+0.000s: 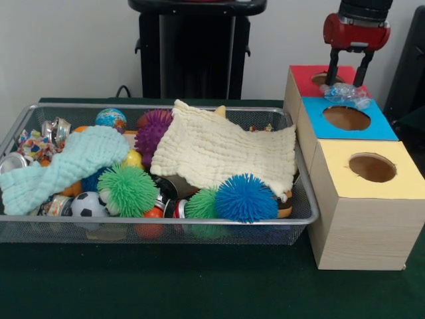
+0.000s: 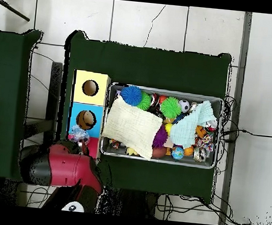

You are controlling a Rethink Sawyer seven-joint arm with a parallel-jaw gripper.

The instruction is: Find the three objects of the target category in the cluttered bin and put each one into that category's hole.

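Tool upper right, fingers spread over red box's hole; crinkled plastic wrapper just below. Cream cloth and mint cloth cover bin clutter.

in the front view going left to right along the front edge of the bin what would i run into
Light blue cloth → soccer ball → green spiky ball → smaller green spiky ball → blue spiky ball → then, outside the bin, the yellow-topped box.

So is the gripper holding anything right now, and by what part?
Nothing is held. The gripper is open above the red box, with a crumpled clear plastic wrapper lying just below it.
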